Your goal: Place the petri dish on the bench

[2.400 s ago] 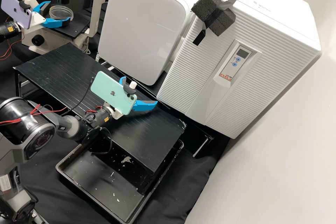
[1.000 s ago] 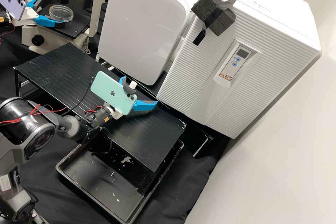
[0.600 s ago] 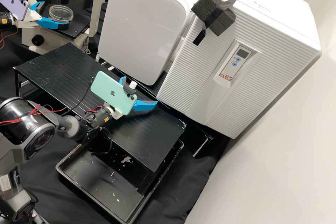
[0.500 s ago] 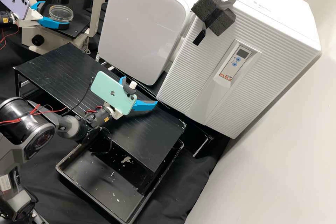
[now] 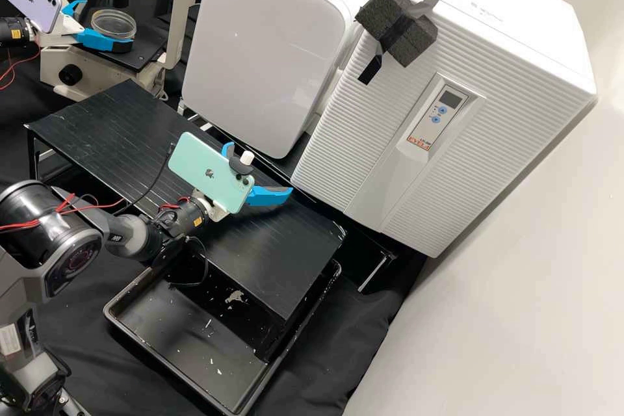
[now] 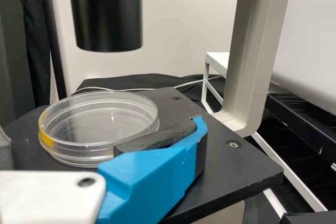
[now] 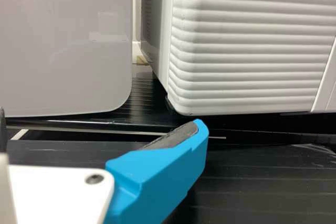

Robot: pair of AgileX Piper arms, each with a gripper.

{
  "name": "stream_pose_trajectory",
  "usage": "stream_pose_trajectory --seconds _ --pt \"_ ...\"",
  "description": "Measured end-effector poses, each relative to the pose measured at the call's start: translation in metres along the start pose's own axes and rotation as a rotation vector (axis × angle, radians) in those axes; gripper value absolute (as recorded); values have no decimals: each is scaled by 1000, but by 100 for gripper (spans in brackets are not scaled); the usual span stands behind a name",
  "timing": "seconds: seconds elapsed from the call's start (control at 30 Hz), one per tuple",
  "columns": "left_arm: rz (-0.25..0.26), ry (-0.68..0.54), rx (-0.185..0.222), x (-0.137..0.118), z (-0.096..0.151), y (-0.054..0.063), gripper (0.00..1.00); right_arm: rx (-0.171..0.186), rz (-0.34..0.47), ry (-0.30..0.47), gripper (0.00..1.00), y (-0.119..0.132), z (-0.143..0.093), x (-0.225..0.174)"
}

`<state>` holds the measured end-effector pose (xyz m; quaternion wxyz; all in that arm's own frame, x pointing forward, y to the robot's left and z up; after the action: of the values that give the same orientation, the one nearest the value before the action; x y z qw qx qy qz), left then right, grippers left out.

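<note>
With twelve at the top of the high view, the black tray lay nearest, toward seven o'clock. Beyond it, the right gripper hung above the slatted black platform, fingers parted with nothing between them. Farther back, toward ten o'clock, the petri dish sat flat on the microscope stage. The left gripper had its fingers spread, released, at the dish's ten and six o'clock; perhaps one touched its wall, though the overlap made that hard to judge.
</note>
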<state>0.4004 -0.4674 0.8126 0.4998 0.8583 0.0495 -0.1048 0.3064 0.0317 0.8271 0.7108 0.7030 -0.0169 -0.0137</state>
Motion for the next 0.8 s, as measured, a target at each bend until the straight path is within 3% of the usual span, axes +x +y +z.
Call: stream_pose_trajectory --seconds 0.8 --pt "0 1 -9 0 0 0 0 0 0 0 100 0 0 0"
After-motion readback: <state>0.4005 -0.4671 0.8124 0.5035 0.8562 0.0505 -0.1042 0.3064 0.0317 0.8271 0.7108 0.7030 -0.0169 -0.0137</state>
